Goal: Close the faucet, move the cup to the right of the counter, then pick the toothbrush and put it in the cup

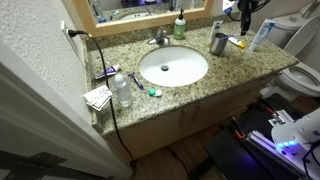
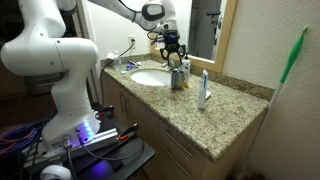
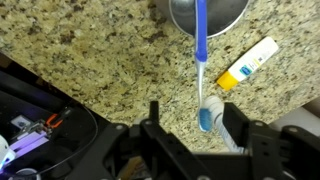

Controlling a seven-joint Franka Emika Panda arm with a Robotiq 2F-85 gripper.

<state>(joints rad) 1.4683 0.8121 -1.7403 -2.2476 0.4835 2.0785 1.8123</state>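
While slim blue toothbrush (image 3: 200, 50) stands in round metal cup (image 3: 226, 12), pincer (image 3: 189, 113) wide, speckled granite counter (image 3: 100, 50).

Lighting: warm indoor light from overhead, even across the speckled tabletop (image 1: 230, 62).
White sink (image 1: 172, 66): bright, nearly washed out.
Floor (image 1: 185, 160): dim; a blue-violet glow (image 1: 290, 143) at the robot's base.
Wrist view: glare on the cup (image 3: 208, 12) rim; jaws dark and soft-focused along the bottom edge.
Quality: all pictures small and grainy; pale wall edge (image 1: 40, 100) blurred in the foreground.
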